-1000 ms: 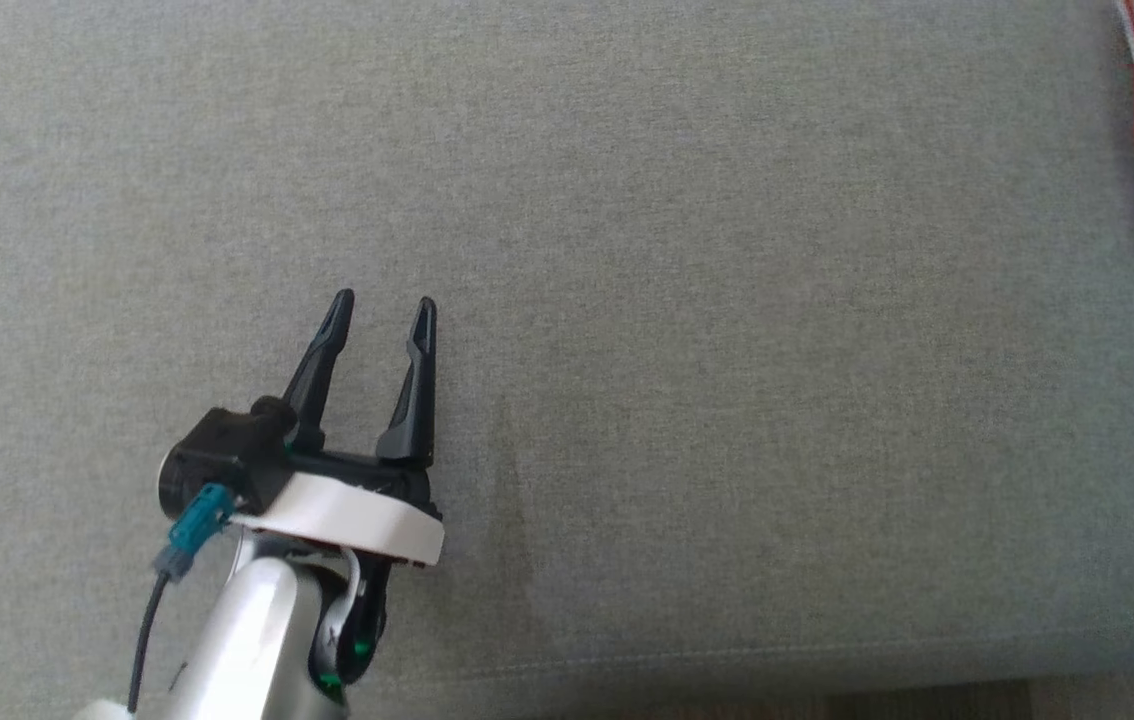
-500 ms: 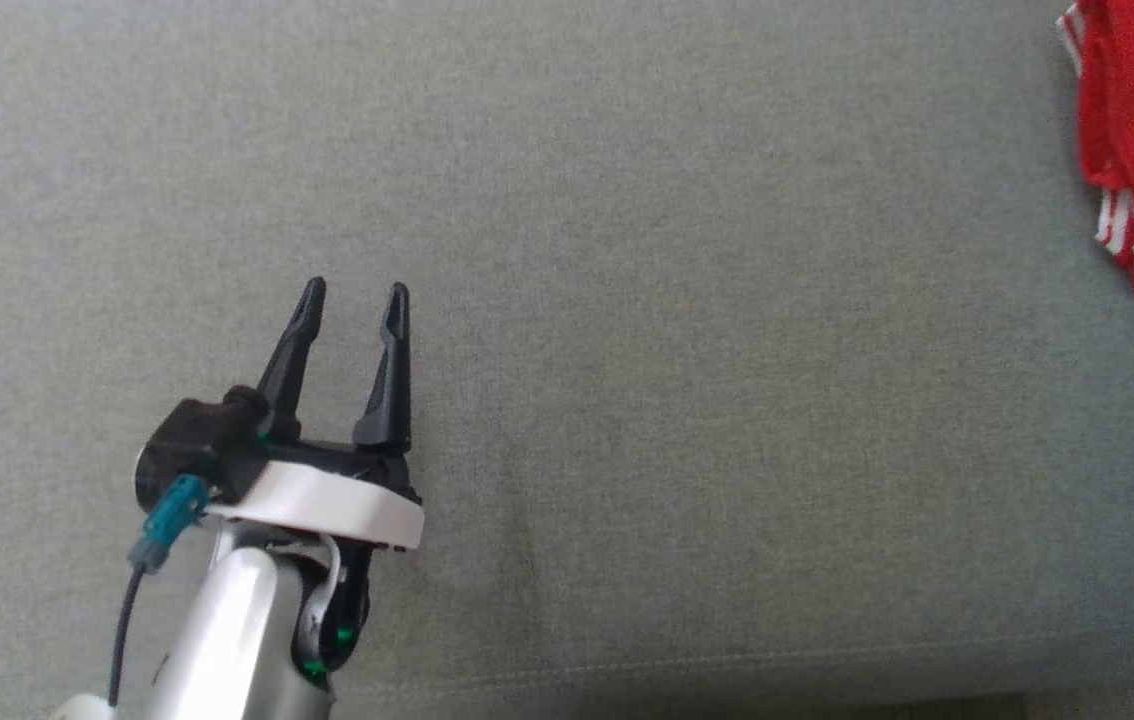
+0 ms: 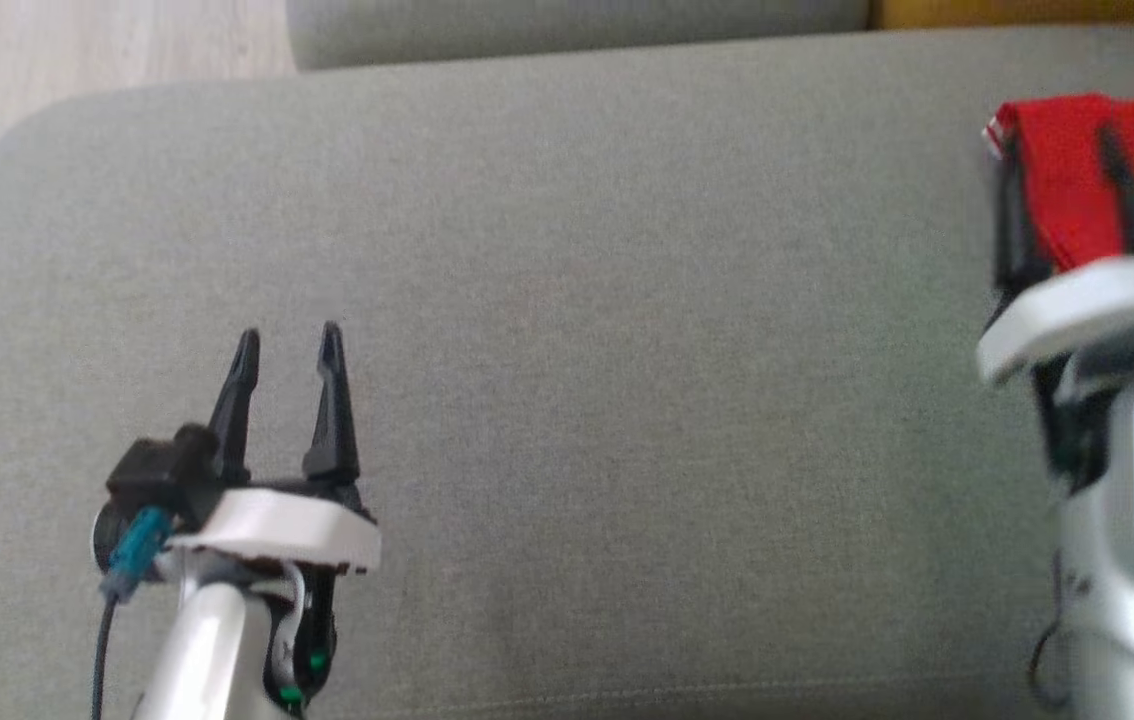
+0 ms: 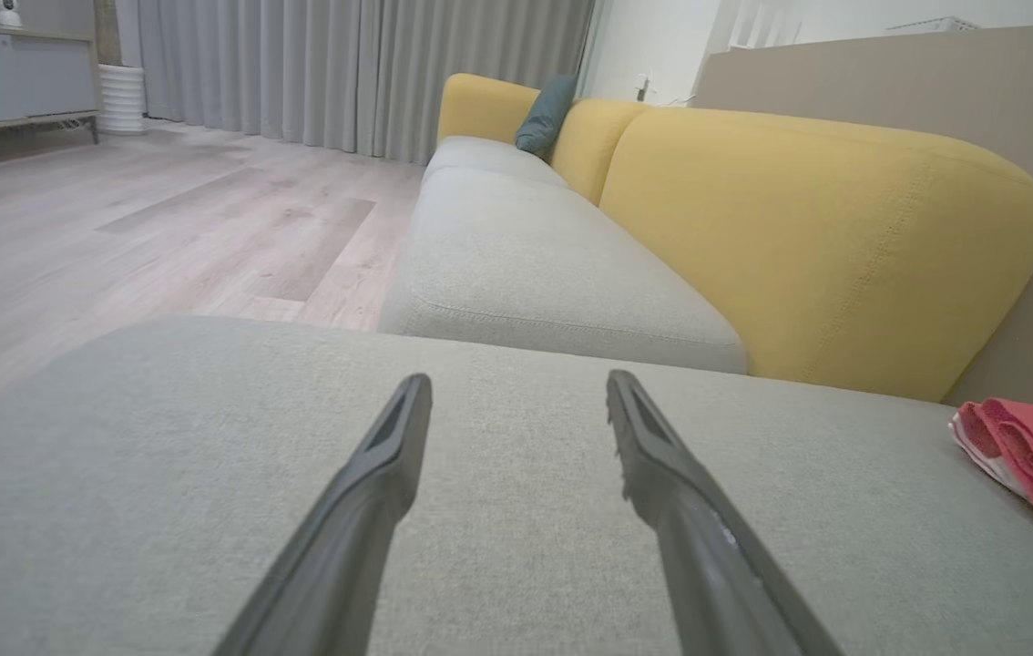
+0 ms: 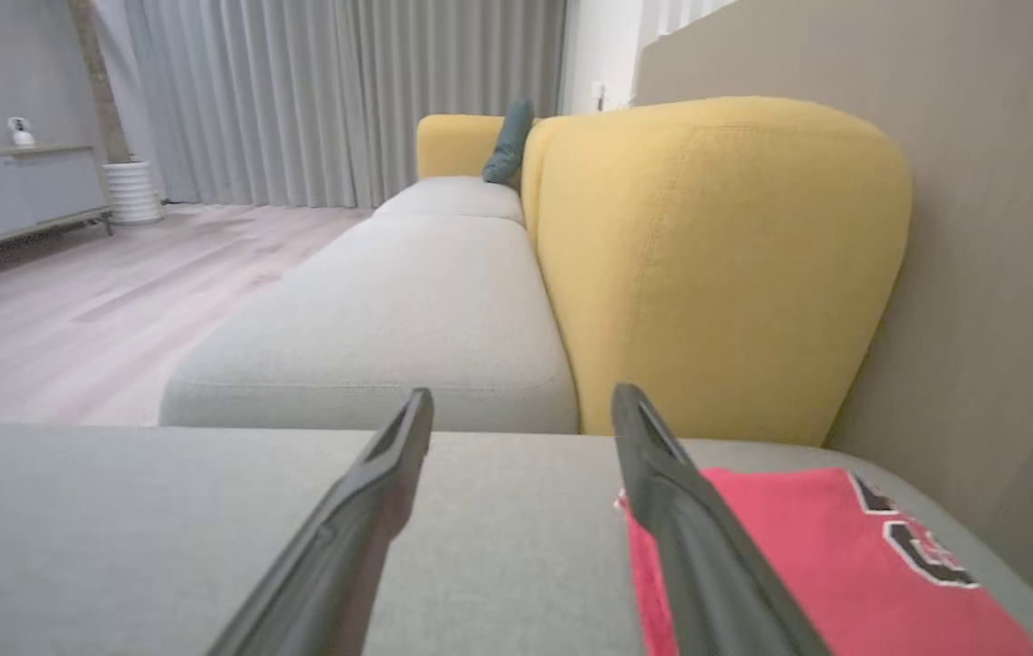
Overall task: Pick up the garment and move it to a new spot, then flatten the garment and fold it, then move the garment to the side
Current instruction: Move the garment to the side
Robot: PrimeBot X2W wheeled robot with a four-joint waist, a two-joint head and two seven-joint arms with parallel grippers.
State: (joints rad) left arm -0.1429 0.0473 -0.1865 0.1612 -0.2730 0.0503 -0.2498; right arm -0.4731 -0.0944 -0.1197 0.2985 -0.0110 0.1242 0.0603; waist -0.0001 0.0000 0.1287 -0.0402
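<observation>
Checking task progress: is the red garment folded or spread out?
Folded. The red garment lies as a compact rectangle on the grey cushion; the left wrist view shows stacked layers at its edge.

Red garment (white trim at its edge) lies folded flat at the right of the grey cushion.

A: The near seat cushion?
B: Grey woven cloth, matt and slightly coarse, with a stitched seam along its near edge. The garment at far right is smoother red cloth; its lettering looks sewn on.
A: And the left gripper?
B: Dark matt plastic fingers, a smooth white plastic collar, a glossy silver forearm.
A: Beyond?
B: Finely woven yellow cloth backrest, pale wood-look floor with a soft sheen, grey cloth curtains.
</observation>
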